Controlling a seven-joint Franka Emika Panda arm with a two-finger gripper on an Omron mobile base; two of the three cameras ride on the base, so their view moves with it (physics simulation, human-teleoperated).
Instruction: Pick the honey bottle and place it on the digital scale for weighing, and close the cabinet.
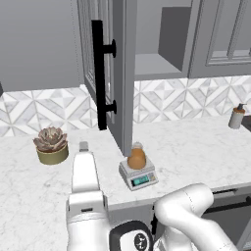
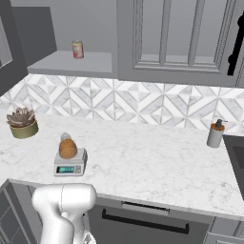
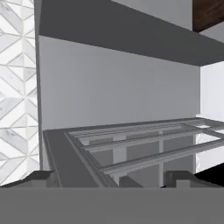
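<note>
Honey bottle [image 1: 137,158] upright on the platform of the digital scale [image 1: 138,176], near the front edge of the marble counter [image 1: 196,147]; same pairing seen from the other side, bottle [image 2: 67,147] on scale [image 2: 70,163], teal display facing the counter's front. Weighing placement judged complete.

Cabinet door [image 1: 110,73] open, swung out over the counter, edge-on toward the camera, long black bar handle [image 1: 100,73] on its near face. Open compartment behind it with a small red-and-yellow can [image 2: 77,49] on the shelf. Closing judged the remaining step.

Forearm [image 1: 84,171] extended low over the counter to the left of the scale, toward the door. Gripper [image 3: 105,179] close to the glass-paned frame of the door, dark tips at the bottom of the hand view; whether spread or pressed together cannot be told, and nothing visibly held.

Edges and room: lower corner of the door directly above and just beside the bottle and scale, so little margin there for the swing. Potted succulent [image 1: 50,144] left of the arm, near the wall, a limit on sideways room. Soap dispenser [image 1: 237,116] well apart at the far right. Broad bare counter between scale and dispenser.
</note>
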